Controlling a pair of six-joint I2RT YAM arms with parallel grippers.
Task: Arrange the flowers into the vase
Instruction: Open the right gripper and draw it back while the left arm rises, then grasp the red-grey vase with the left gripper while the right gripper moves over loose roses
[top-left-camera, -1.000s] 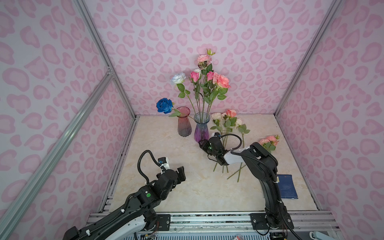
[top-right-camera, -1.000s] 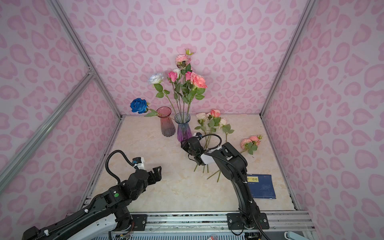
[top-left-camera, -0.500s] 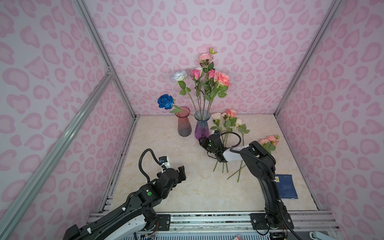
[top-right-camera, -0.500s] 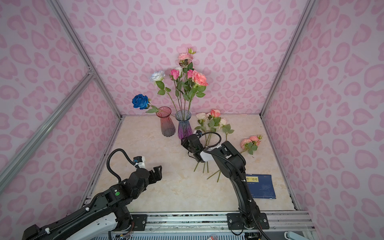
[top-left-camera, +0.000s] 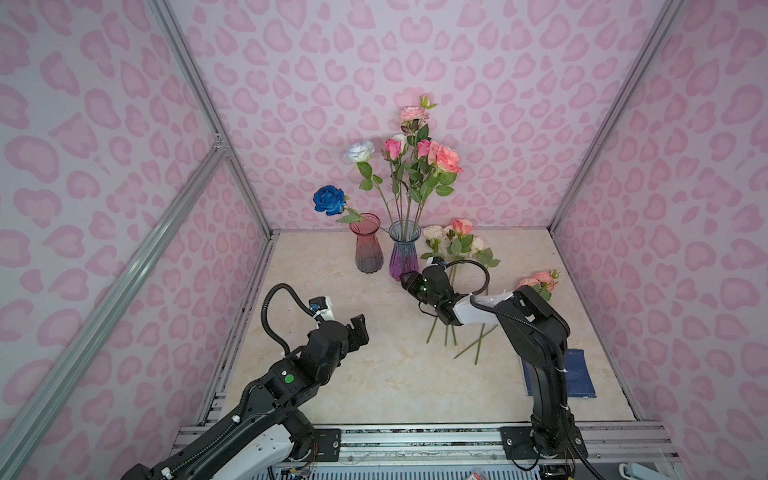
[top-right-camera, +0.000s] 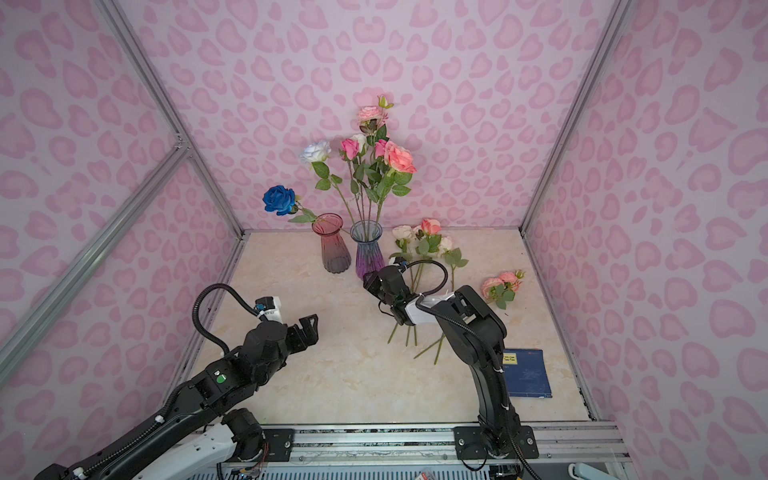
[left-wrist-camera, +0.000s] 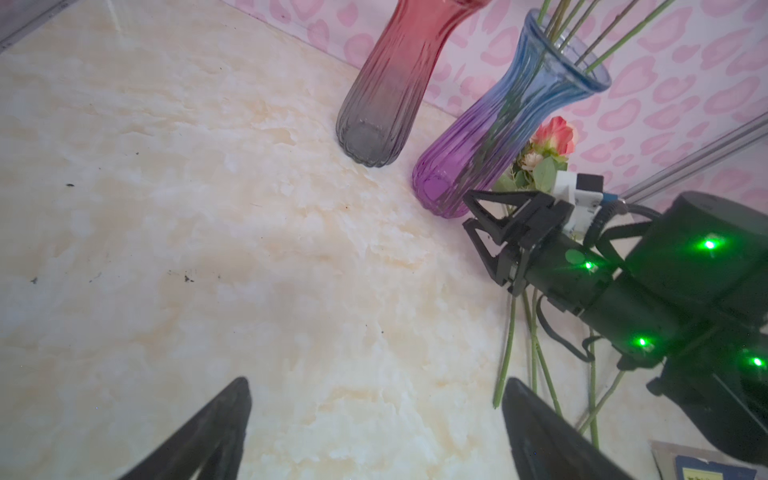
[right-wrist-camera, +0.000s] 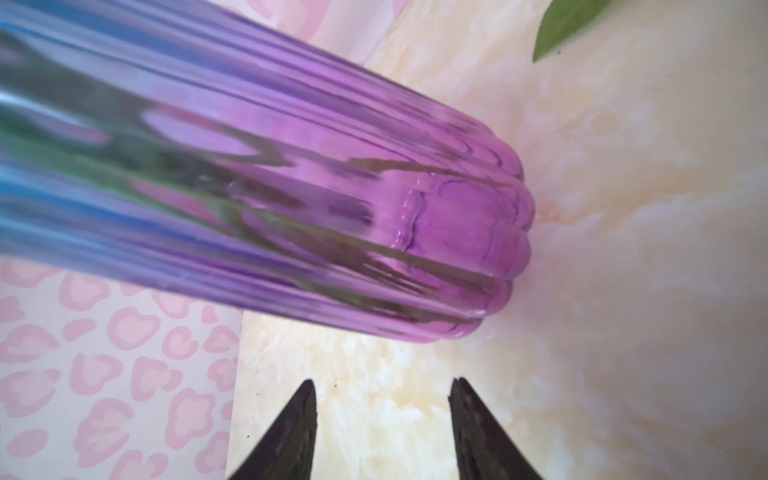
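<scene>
Pink leopard-print walls on three sides; cream marble-look table.

Both top views:
- Risk: right gripper sits low at the foot of the blue-purple vase. That vase looks top-heavy, so a sideways nudge could tip it.
- Risk: loose roses lie under that arm with stems crossed. Lifting one may drag its neighbours, and the arm's cable loop could catch on leaves.
- Both vases stand mid back edge, red vase on the left-edge side.
- The blue-purple vase holds the tall bunch of roses: pink, coral, one white-blue.
- Deep blue rose leans out low. Its stem crosses the red vase's mouth and seems to run on into the blue-purple one. My guess is it could slide out.
- Two more pink roses lie near the right edge; blue booklet lies by the front right corner.
- Left gripper hovers well apart from everything, toward the left edge.

Left wrist view:
- Left gripper is spread wide, nothing between the fingers.
- Red vase's body shows no stem, so probably empty. Blue-purple vase is full of stems.
- Right gripper's jaws are parted and empty.

Right wrist view:
- Blue-purple vase fills the frame, just ahead of the parted, empty fingers.
- Contact risk is highest here.
</scene>
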